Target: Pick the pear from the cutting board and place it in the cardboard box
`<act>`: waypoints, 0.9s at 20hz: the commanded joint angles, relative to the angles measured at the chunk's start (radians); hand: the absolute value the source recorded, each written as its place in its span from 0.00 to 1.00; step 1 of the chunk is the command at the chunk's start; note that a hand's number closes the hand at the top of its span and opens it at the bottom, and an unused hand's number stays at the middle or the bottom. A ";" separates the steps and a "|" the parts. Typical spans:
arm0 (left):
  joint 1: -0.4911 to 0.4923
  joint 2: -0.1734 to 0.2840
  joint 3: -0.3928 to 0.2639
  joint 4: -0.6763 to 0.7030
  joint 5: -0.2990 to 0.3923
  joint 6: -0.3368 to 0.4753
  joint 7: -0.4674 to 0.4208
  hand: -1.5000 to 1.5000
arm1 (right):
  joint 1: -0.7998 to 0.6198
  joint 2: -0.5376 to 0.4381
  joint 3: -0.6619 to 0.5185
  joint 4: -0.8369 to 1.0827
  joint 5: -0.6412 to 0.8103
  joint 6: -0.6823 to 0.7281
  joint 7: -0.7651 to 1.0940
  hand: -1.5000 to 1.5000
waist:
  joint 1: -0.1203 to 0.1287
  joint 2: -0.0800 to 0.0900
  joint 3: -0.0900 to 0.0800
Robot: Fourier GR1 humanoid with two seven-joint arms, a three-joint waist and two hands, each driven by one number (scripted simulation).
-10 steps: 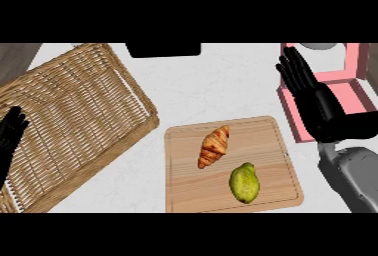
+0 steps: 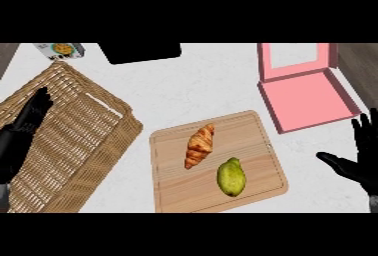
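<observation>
Here, the robot's black right hand (image 2: 360,165) hangs at the view's right edge, fingers straight and thumb spread, grasping nothing. Bare white counter (image 2: 199,90) separates it from the square wooden cutting board (image 2: 177,195), where the green pear (image 2: 231,177) lies near the front right corner beside a golden croissant (image 2: 199,146). Beyond stands the open pink cardboard box (image 2: 310,97). The left hand (image 2: 22,132) rests relaxed over a woven wicker basket (image 2: 81,130).
</observation>
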 commanded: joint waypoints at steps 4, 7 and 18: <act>-0.087 -0.040 -0.101 -0.038 -0.050 -0.050 0.026 0.50 | 0.407 0.093 -0.040 0.004 0.078 0.115 -0.385 0.00 | 0.089 0.009 -0.007; -0.168 -0.104 -0.140 -0.014 -0.095 -0.002 0.073 0.50 | 0.507 0.056 -0.011 -0.050 0.166 0.147 -0.479 0.00 | 0.092 0.011 -0.009; -0.222 -0.126 -0.138 -0.077 -0.101 -0.028 0.178 0.50 | 0.551 -0.214 0.119 -0.300 0.437 0.094 -0.154 0.00 | 0.140 0.012 -0.010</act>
